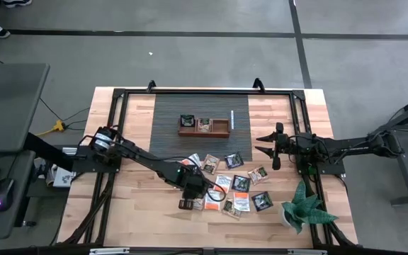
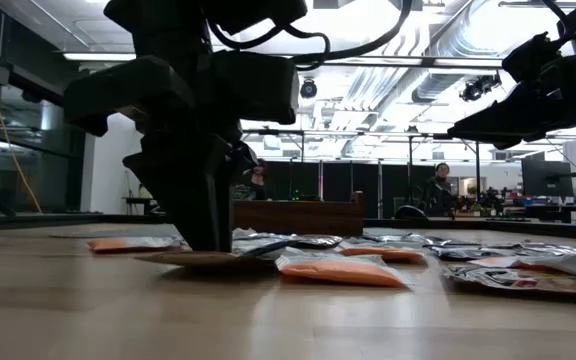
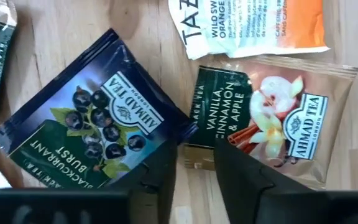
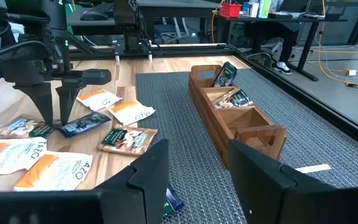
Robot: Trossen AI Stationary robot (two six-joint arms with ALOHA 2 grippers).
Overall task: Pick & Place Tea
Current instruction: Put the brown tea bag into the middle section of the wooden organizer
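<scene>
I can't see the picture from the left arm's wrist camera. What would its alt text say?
The left gripper is down on a wooden table, its two dark fingers straddling the edge of a Vanilla, Cinnamon & Apple sachet. A dark Blackcurrant Burst sachet lies beside it, an orange-and-white sachet beyond.

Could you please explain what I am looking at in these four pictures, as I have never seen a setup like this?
Two robot arms work at a wooden table. One camera looks down from above, one sits at table height, and one rides on each wrist. Tea sachets lie scattered on the wood; a wooden tray on the grey mat already holds a few. The left gripper is down among the sachets, its fingers straddling the edge of a vanilla sachet beside a blackcurrant sachet; nothing is lifted yet. The right gripper waits open above the table, holding nothing.
</scene>
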